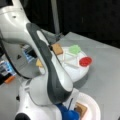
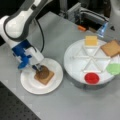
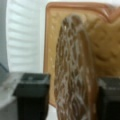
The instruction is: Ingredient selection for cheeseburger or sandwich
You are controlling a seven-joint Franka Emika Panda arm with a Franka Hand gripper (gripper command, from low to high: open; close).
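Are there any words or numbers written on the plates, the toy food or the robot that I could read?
None. No words or numbers show on the round plate, the divided tray, the toast slice under the patty, the cheese square or the gripper. The blue items at a front view's left are too blurred to read.

On your small plate [image 2: 30, 83], toward a front view's left, a toast slice [image 2: 46, 78] lies flat with the patty [image 2: 43, 72] on top of it. The gripper [image 2: 37, 68] sits just at the patty's left edge, over the plate. In the wrist view you see the patty [image 3: 73, 70] between the two fingers [image 3: 31, 95], the toast [image 3: 51, 37] under it.

To the right, close beside the plate, stands the divided tray [image 2: 75, 63]. In its far compartments lie the cheese square [image 2: 91, 40] and, right of it, a second toast slice [image 2: 111, 48]. The leaf piece [image 2: 114, 68] lies in a right compartment, the disc [image 2: 91, 78] in the nearest one.
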